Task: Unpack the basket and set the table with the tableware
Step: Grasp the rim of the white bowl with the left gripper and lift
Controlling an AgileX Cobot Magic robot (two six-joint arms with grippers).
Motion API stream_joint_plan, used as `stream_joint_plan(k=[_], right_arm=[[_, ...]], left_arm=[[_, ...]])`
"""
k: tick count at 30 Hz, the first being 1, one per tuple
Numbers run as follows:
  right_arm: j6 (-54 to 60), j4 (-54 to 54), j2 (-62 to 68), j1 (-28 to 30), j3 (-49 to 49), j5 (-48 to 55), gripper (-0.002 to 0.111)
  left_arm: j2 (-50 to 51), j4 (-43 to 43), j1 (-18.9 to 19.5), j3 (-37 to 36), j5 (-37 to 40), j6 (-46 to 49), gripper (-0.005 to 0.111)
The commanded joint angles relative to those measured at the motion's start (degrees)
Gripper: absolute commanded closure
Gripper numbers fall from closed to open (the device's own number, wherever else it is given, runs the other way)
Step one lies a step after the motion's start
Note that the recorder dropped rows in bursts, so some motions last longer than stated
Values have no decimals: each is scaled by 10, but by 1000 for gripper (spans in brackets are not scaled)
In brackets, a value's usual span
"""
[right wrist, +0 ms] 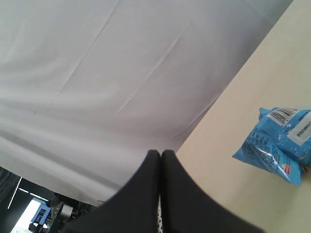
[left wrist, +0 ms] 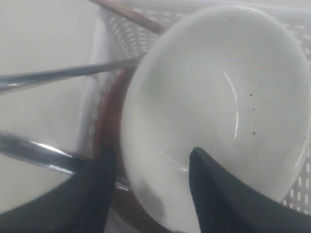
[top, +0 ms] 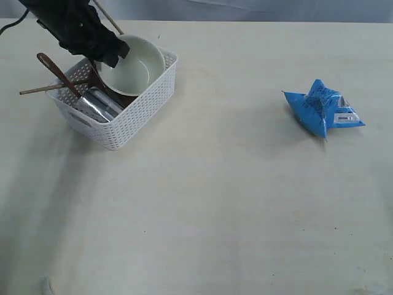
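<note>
The white basket (top: 132, 123) stands at the far left of the table (top: 215, 203). An off-white bowl (top: 138, 67) leans in it over a brown plate (left wrist: 104, 131). Beside them are a steel cup (top: 98, 104), a reddish wooden spoon (top: 58, 72) and chopsticks (top: 43, 90) that stick out over the rim. Steel cutlery (left wrist: 58, 74) crosses the basket edge. My left gripper (left wrist: 151, 151) is open and straddles the bowl (left wrist: 218, 97) rim, one finger inside and one outside. My right gripper (right wrist: 161, 153) is shut on nothing and points away above the table.
A crinkly blue snack packet (top: 324, 109) lies on the right side of the table, also seen in the right wrist view (right wrist: 279, 145). A pale curtain hangs behind the table's far edge.
</note>
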State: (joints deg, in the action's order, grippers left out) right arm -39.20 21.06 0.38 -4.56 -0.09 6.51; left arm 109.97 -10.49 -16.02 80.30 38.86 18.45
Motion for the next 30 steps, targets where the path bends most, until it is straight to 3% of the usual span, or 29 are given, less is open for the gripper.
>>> stream_joint_plan(k=[1,6,8,13,30], right_arm=[[0,-4,-4,3,1,2,109],[1,-4,-4,3,1,2,109],[1,-4,-4,3,1,2,109],[11,-4,-4,3,1,2,109],[11,-4,-4,3,1,2,109]], left_arm=[[7,-22,2,4,-14,-6,61],[18,-22,2,4,-14,-6,71],[18,-22,2,4,-18,-6,86],[18,-22,2,4,-24,-6,107],[6,-22,2,4,-19,-6,107]])
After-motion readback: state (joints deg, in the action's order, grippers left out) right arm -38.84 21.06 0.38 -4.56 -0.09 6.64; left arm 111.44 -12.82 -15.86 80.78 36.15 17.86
